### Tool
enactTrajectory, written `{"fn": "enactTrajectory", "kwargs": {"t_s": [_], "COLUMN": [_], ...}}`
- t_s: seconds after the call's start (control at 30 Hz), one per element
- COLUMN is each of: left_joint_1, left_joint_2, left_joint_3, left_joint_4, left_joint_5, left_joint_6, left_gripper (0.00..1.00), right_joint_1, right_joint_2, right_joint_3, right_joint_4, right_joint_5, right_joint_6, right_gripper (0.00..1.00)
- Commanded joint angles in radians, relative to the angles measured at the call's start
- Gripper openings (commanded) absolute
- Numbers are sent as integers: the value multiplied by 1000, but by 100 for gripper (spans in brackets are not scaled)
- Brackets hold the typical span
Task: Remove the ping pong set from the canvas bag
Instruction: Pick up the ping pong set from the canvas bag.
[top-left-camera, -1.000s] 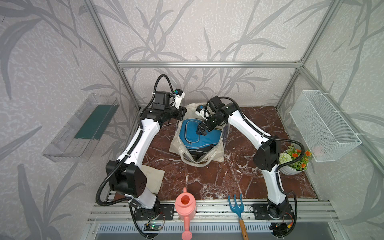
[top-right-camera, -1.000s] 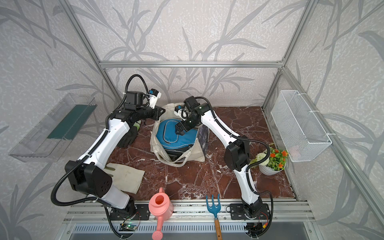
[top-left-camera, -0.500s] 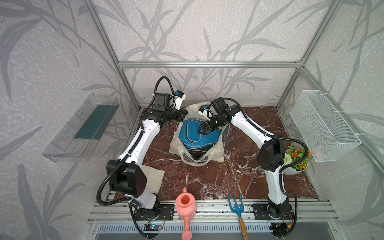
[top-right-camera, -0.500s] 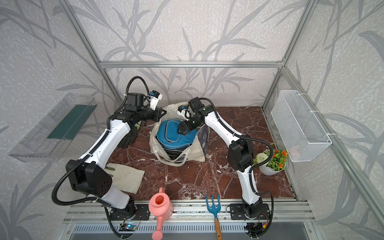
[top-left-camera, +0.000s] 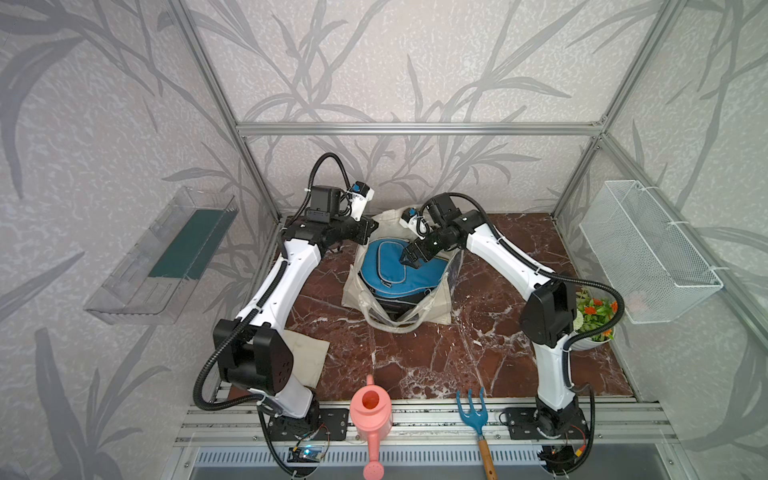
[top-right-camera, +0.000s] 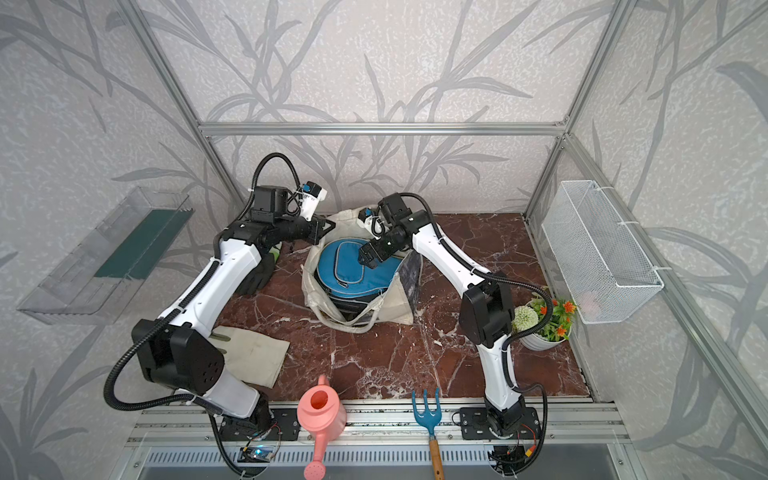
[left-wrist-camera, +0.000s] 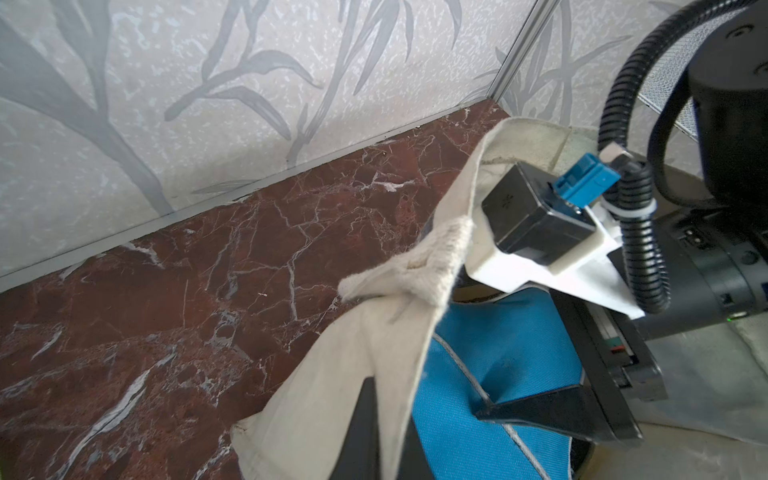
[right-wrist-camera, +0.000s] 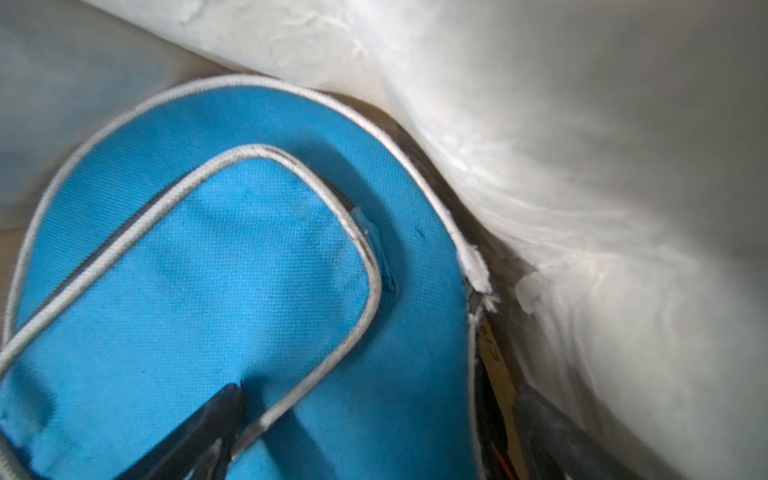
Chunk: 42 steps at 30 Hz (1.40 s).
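One blue paddle case (top-left-camera: 384, 272) lies topmost inside the canvas bag (top-left-camera: 441, 309), with a black case (top-left-camera: 395, 306) under it. The right gripper (top-left-camera: 409, 261) reaches into the bag with its jaws spread wide. One fingertip (right-wrist-camera: 216, 419) rests on the blue face, and the other seems to sit between the case's edge and the bag wall, though it is blurred. The left gripper (top-left-camera: 372, 228) is clenched on the bag's far rim. The bag sits toward the back of the red marble table (top-left-camera: 457, 361).
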Motion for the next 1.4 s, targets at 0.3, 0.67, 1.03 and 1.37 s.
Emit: {"fn": "enactTrajectory", "kwargs": {"t_s": [0.3,0.67,1.03,1.37], "left_joint_1": [-9,-10,-9,-9], "left_joint_2": [-15,2,-14,-38], "left_joint_3": [40,47,36,46], "left_joint_4": [64,68,63,12], "left_joint_5": [187,211,198,41], "left_joint_6": [57,58,63,49], "left_gripper": [0,0,0,0], "right_joint_1": [-90,-90,-89,-70], "right_joint_2": [50,49,4,-115], "right_joint_3": [23,-57,-22,37], "right_joint_4": [-23,-90,-113,-174], "right_joint_5": [-188,-461,-526,-370], "right_joint_6": [80,27,12,14], "right_gripper": [99,94,24,0]}}
